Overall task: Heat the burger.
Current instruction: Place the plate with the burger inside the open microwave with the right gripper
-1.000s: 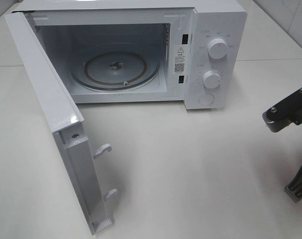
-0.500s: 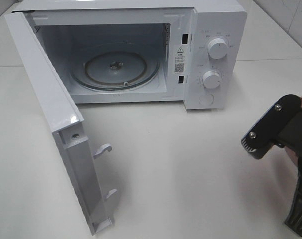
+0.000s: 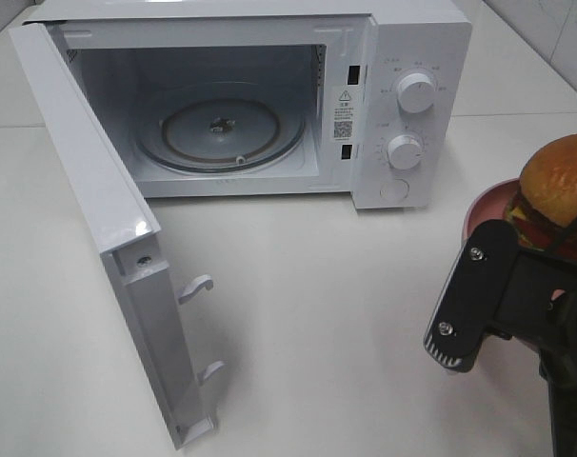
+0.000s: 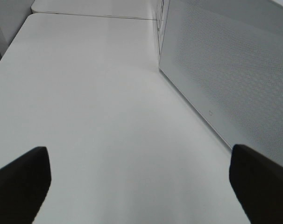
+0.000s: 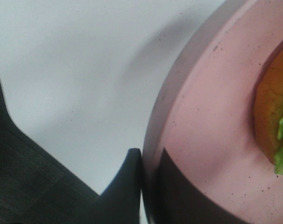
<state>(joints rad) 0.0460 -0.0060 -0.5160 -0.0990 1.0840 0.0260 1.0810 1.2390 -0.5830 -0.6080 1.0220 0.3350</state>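
Rim of the pink plate [image 5: 202, 116] is our handhold, near right: the right gripper [image 5: 151, 186] pinches it, since the burger [image 3: 558, 181] riding on it looks soft, light and apt to slide. The left gripper [image 4: 140, 184] gapes, empty. The right wrist view shows the pinch; the high view shows the microwave [image 3: 412, 57] open, farther off.

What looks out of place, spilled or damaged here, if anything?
Nothing stands out. The microwave door hangs open, the glass turntable sits flat inside, and the burger rests upright on the pink plate, whose rim the right gripper pinches. No spills show on the table.
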